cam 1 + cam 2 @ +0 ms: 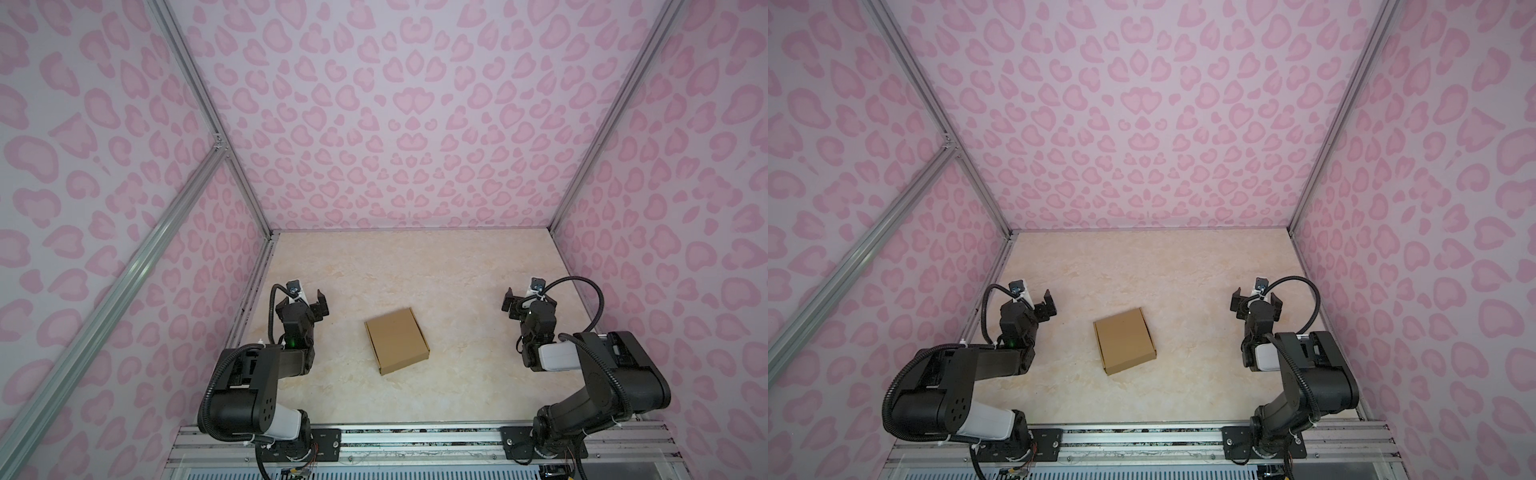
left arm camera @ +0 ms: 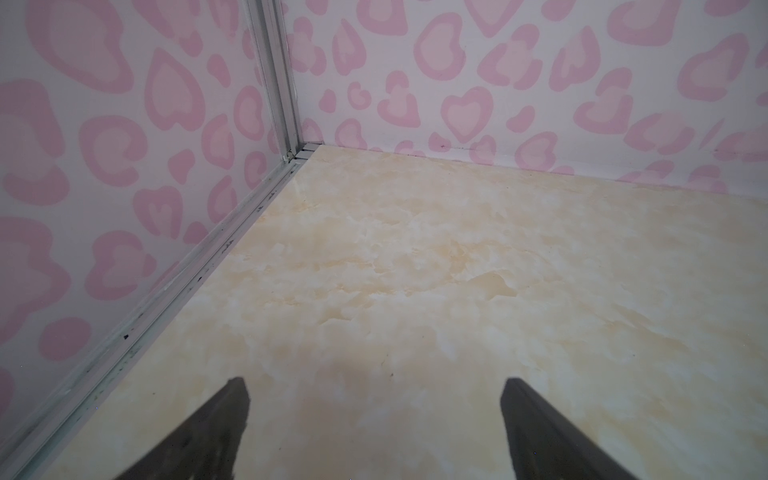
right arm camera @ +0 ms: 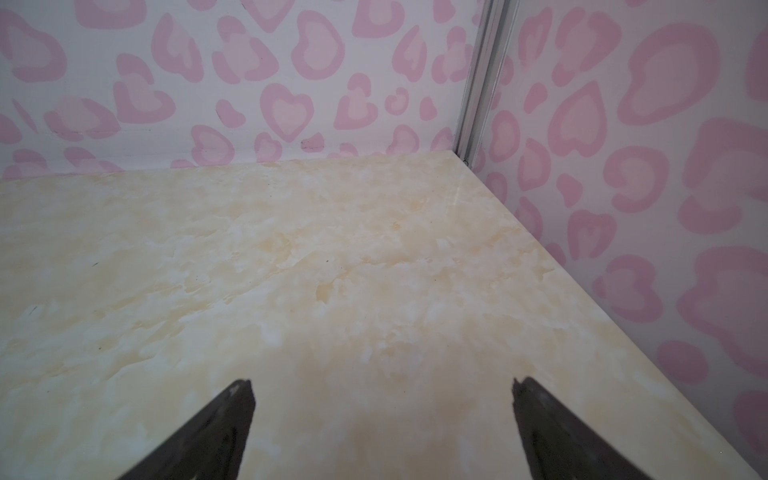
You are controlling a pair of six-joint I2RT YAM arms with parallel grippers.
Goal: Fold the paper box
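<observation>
closed kraft paper box point(image 1: 397, 340) lies flat, skewed, mid tabletop point(image 1: 457, 270). left gripper point(image 2: 374, 382) at its ten o'clock, right gripper point(image 3: 382, 382) at two, both spread, empty. likely light, stiff-edged, lid crushable: pinch a side edge.

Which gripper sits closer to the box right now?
The left gripper: in both top views its gap to the box is clearly shorter than that of the right gripper. Both stand open and empty.

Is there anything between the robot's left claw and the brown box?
No. In both top views only bare marbled tabletop lies between the left gripper and the paper box; the two are well apart.
</observation>
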